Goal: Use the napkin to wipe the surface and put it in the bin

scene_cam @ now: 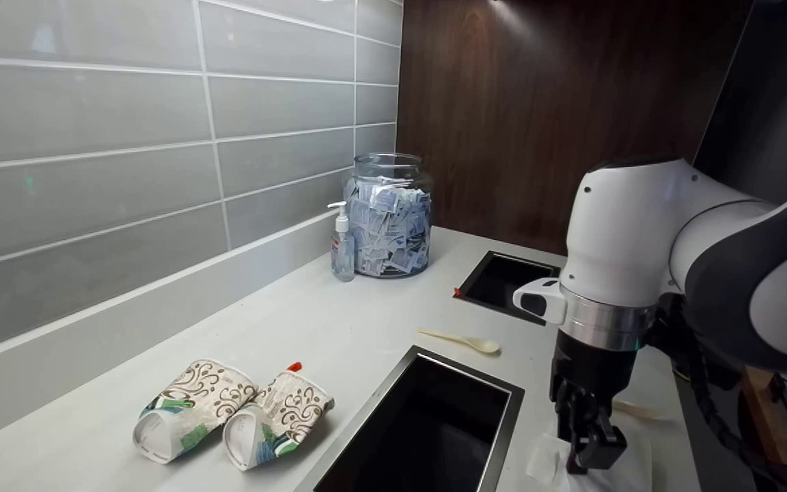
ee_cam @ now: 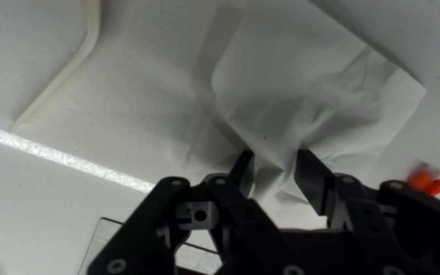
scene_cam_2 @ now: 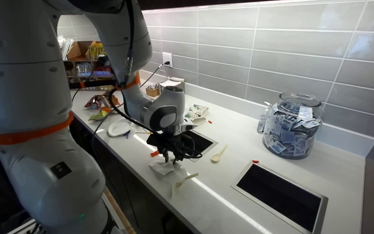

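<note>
In the wrist view we see the jaws parted astride a fold of the napkin (ee_cam: pixel 315 82), which spreads over the surface (ee_cam: pixel 33 198) toward one o'clock, a spoon (ee_cam: pixel 73 64) at ten.

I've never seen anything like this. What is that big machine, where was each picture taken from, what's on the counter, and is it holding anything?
That's a robot arm: jointed, mostly white, and ending in a black hand with two fingers. Two pictures come from cameras standing apart from it, looking from different places. The close-up comes from a camera on its wrist, so the fingers loom large.

Among the things on the off-white countertop are two crumpled paper cups, two cream-colored spoons, a pump bottle and a glass jar full of small packets. Two dark, metal-rimmed openings are set into it.

The hand is down at a white napkin. The fingers stand apart with paper folds between them, so it doesn't look firmly held.
</note>
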Action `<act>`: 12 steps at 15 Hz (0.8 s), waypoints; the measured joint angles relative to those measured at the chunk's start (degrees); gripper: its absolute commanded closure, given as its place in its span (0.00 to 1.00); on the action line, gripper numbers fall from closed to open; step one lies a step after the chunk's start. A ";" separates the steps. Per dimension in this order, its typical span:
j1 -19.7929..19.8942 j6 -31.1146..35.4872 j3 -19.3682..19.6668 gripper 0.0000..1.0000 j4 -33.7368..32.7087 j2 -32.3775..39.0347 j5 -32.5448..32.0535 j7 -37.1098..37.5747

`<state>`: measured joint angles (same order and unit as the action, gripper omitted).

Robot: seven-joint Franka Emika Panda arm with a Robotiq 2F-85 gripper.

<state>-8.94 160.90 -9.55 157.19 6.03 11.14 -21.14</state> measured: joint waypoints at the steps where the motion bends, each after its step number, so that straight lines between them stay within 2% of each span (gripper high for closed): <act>1: 0.12 0.00 -0.04 0.99 -0.08 -0.04 0.00 0.21; 12: 1.76 -2.89 -0.87 1.00 -0.13 -1.05 0.90 -0.20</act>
<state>-7.18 158.01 -10.42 157.06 4.98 12.05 -21.35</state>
